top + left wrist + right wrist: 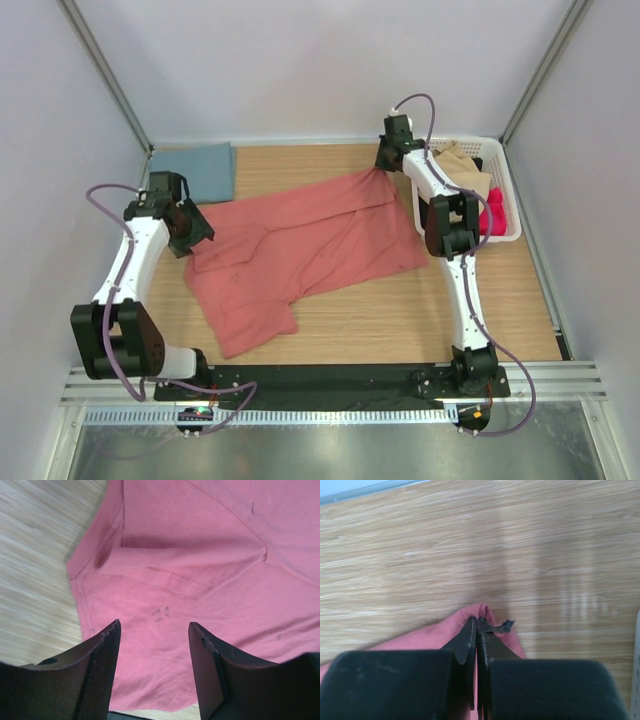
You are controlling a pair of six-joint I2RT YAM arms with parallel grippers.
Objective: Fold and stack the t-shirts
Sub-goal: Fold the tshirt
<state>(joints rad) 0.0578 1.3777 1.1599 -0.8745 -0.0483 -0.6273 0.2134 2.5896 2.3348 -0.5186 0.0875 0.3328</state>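
On the wooden table, the salmon-red t-shirt lies spread across the middle. It is mostly flat, with some creases, and one part of it reaches toward the near edge. The dusty teal-blue t-shirt lies folded in the far left corner of the table, near the red one. The two appear to touch.

The left gripper is over the left edge of the salmon-red t-shirt. In the left wrist view its two fingers stand well apart, and the red cloth shows in the gap between them. No cloth is caught there. Ahead of the fingers a folded part of the shirt lies flat, with a stitched hem beside it. The fingertips do not touch the cloth.

The right gripper is at the far right corner of the same shirt. In the right wrist view its fingers are pressed together, and at their tips they pinch a small piece of the red hem. The cloth comes up to them in a narrow peak, with bare wood all around it.

At the right side of the table stands a white basket. It holds a tan cloth and a bright pink cloth.
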